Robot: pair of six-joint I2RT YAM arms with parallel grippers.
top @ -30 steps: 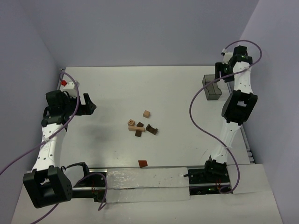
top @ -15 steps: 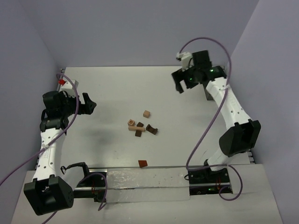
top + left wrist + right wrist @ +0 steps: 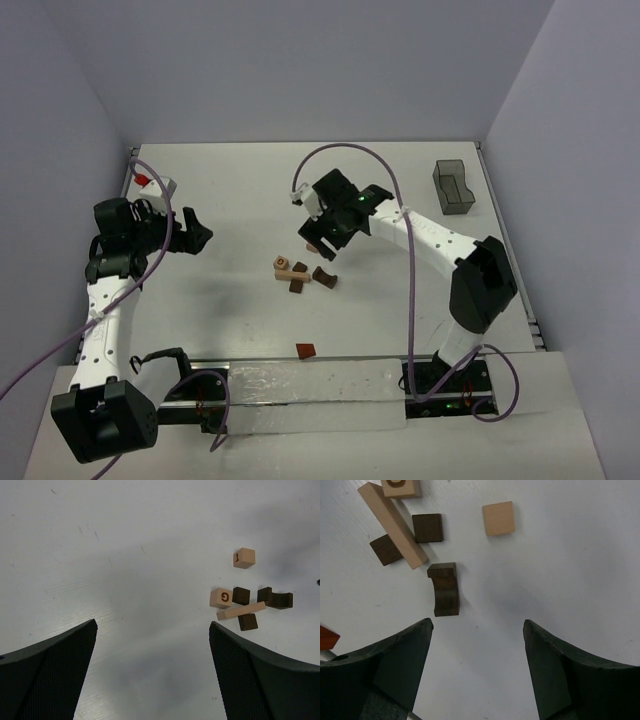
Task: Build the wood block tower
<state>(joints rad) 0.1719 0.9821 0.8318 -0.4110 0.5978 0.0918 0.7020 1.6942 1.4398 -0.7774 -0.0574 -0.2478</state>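
Observation:
No wood block tower stands in any view; its blocks lie loose and flat mid-table. A lettered tan cube (image 3: pixel 282 264), a tan plank (image 3: pixel 294 275), two dark cubes and a dark arch (image 3: pixel 324 277) form a cluster. A reddish-brown block (image 3: pixel 305 349) lies apart near the front. My right gripper (image 3: pixel 316 243) hovers open just behind the cluster, covering a tan cube (image 3: pixel 498 518) marked "1". Its wrist view shows the arch (image 3: pixel 444 589) just ahead of the empty right gripper (image 3: pixel 478 622). My left gripper (image 3: pixel 195 238) stays open at the left, facing the blocks (image 3: pixel 241 611) from a distance.
A grey translucent bin (image 3: pixel 453 186) stands at the back right corner. A clear plastic strip (image 3: pixel 310 385) lies along the front edge between the arm bases. Purple cables loop off both arms. Walls close the table on three sides.
My right arm swung from the bin at the back right across to the blocks mid-table, its jaws staying open. The left gripper barely shifted.

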